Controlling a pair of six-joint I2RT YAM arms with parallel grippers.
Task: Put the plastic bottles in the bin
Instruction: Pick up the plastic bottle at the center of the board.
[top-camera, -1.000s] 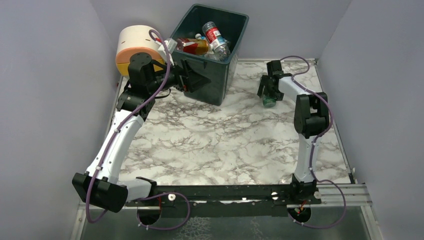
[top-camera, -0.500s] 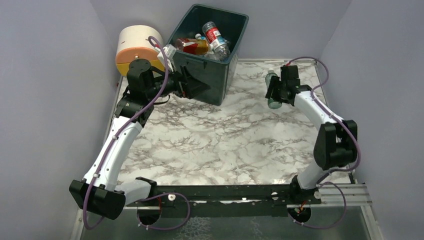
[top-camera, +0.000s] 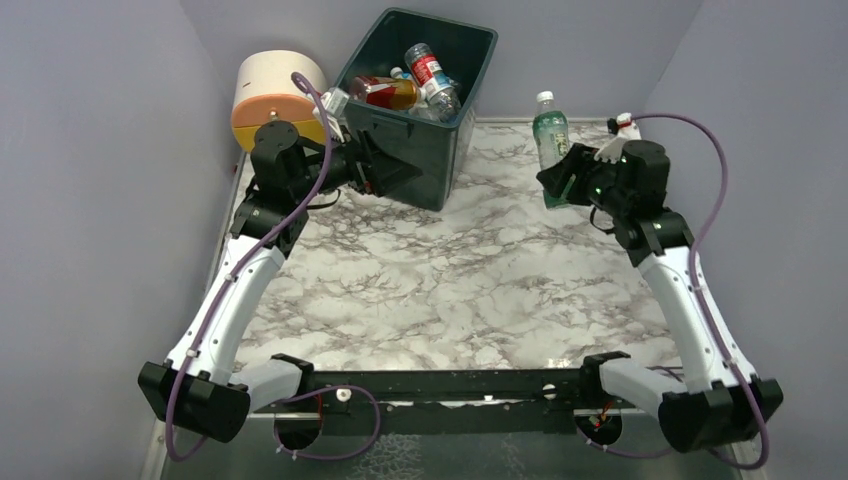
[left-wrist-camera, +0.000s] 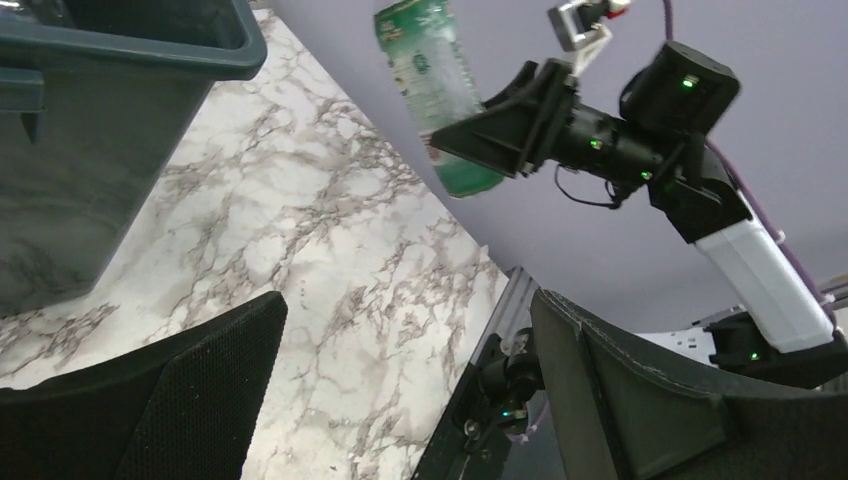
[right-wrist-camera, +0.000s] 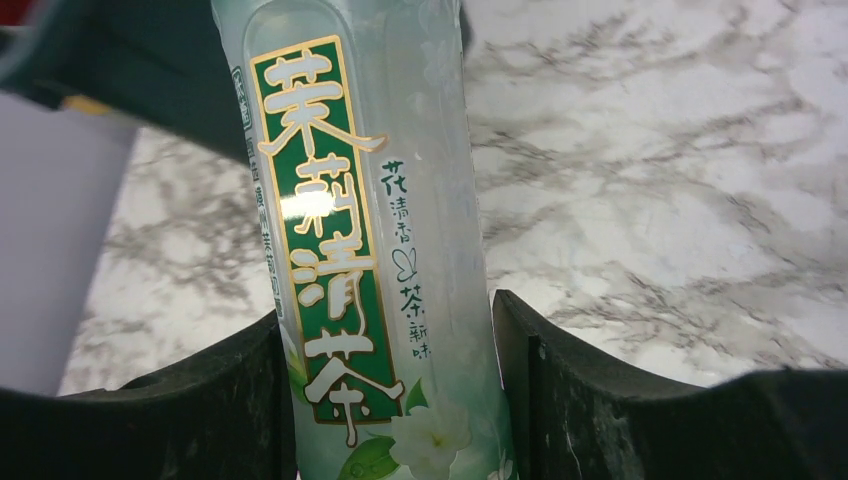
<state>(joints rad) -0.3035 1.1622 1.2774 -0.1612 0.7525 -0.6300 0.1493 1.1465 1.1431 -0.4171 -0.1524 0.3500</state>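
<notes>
While the dark green bin (top-camera: 425, 165) stands at twelve o'clock on the marble table (top-camera: 430, 290), it holds a heap of plastic bottles (top-camera: 415, 80), with an orange one and a red-labelled clear one on top. At two o'clock the right gripper (top-camera: 560, 178) pinches a green-labelled tea bottle (top-camera: 548, 130), cap uppermost, lifted off the table and outside the bin. At eleven o'clock the left gripper (top-camera: 385, 165) hangs just beside the bin's near wall, fingers spread around nothing.
</notes>
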